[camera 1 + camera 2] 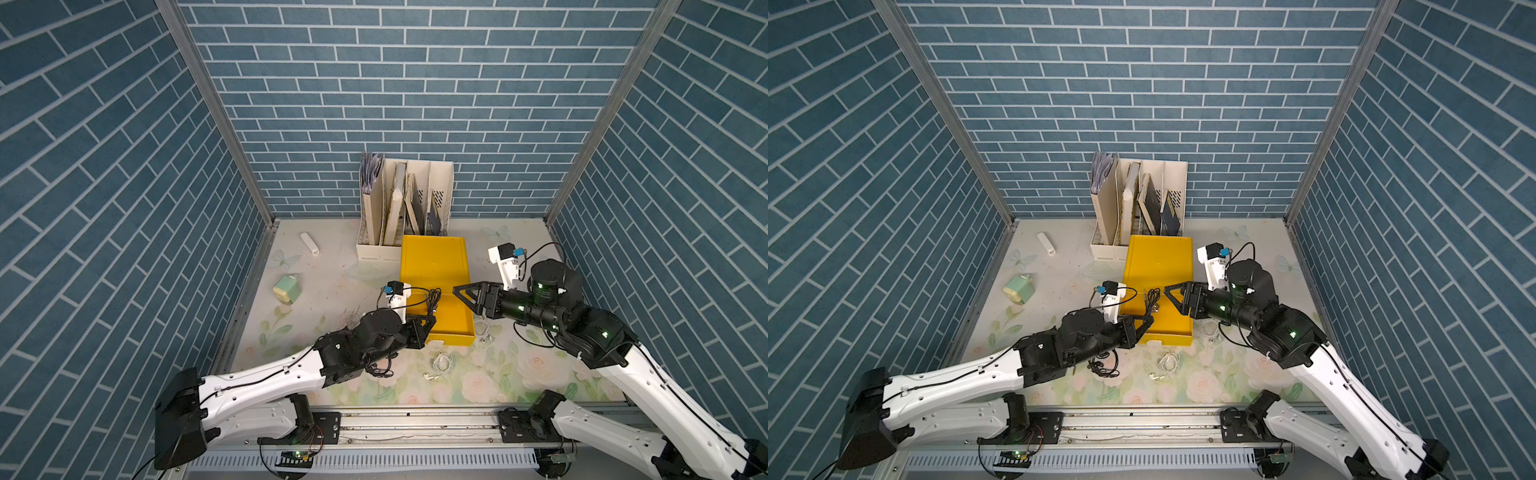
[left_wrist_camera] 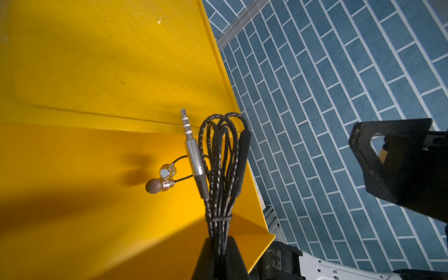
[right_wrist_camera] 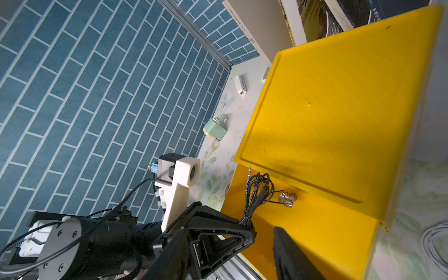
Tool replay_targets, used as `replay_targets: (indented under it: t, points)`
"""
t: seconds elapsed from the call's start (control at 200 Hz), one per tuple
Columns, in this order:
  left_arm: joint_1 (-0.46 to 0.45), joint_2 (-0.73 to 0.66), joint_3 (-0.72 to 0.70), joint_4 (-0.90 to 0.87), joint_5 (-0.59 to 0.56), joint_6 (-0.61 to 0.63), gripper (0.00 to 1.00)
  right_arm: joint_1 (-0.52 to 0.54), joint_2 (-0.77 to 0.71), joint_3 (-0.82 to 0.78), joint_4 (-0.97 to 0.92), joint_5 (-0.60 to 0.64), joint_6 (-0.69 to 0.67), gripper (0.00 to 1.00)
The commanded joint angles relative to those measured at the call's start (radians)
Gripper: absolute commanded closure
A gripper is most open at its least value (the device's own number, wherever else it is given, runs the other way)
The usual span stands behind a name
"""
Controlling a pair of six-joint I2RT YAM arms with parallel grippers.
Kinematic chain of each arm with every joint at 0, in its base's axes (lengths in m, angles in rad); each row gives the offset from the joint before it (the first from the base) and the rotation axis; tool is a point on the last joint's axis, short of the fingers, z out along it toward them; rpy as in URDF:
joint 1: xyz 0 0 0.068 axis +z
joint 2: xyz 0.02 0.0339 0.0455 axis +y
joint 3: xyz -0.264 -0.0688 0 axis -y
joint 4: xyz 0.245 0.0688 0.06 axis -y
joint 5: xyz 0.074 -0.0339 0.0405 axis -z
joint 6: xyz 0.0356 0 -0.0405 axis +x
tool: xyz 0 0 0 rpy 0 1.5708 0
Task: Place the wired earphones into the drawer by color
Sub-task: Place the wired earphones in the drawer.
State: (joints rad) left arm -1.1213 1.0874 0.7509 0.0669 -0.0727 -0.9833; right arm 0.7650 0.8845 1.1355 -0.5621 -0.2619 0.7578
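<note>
My left gripper (image 1: 430, 320) is shut on a bundled black wired earphone (image 1: 432, 300), whose loops, plug and earbuds (image 2: 161, 179) hang over the open yellow drawer (image 1: 453, 337). In the left wrist view the cable bundle (image 2: 218, 164) runs down between the jaws. My right gripper (image 1: 459, 293) stands open over the drawer's right side, nothing between its fingers. A white earphone coil (image 1: 442, 359) lies on the table in front of the drawer, another white one (image 1: 482, 328) to its right. A black earphone (image 1: 380, 368) lies partly under my left arm.
The yellow cabinet top (image 1: 434, 262) sits behind the drawer, with a beige file holder (image 1: 405, 208) against the back wall. A green box (image 1: 286, 289) and a white stick (image 1: 311, 243) lie at the left. Blue brick walls close three sides.
</note>
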Motion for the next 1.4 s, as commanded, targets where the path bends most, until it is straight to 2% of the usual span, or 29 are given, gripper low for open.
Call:
replay_targets:
  t: [0.0, 0.685, 0.755, 0.985, 1.055, 1.205, 1.245, 1.31, 1.395]
  points:
    - [0.007, -0.003, -0.013, -0.043, -0.004, -0.011, 0.86, 0.002, -0.005, -0.009, -0.013, 0.018, -0.039, 0.41]
    - [0.006, -0.08, -0.005, -0.111, -0.01, -0.015, 0.69, 0.0, 0.01, -0.02, 0.021, 0.023, -0.043, 0.41]
    - [0.006, -0.093, -0.005, -0.123, -0.021, -0.015, 0.64, 0.001, 0.008, -0.023, 0.023, 0.026, -0.043, 0.41]
    - [0.006, -0.133, 0.023, -0.191, -0.06, 0.005, 0.59, 0.0, 0.005, -0.033, 0.027, 0.03, -0.04, 0.41]
    - [0.006, -0.151, 0.052, -0.239, -0.081, 0.018, 0.58, 0.0, 0.004, -0.034, 0.03, 0.029, -0.038, 0.41]
    - [0.007, -0.187, 0.155, -0.442, -0.162, 0.041, 0.38, 0.0, 0.005, -0.04, 0.016, 0.029, -0.044, 0.41]
    - [0.008, -0.203, 0.181, -0.531, -0.207, 0.025, 0.32, 0.0, 0.004, -0.044, 0.01, 0.031, -0.046, 0.41]
    - [0.022, -0.229, 0.217, -0.708, -0.285, -0.043, 0.27, -0.002, -0.003, -0.047, -0.003, 0.05, -0.04, 0.41]
    - [0.108, -0.281, 0.243, -0.913, -0.3, -0.12, 0.21, -0.003, -0.019, -0.05, -0.006, 0.085, -0.028, 0.41]
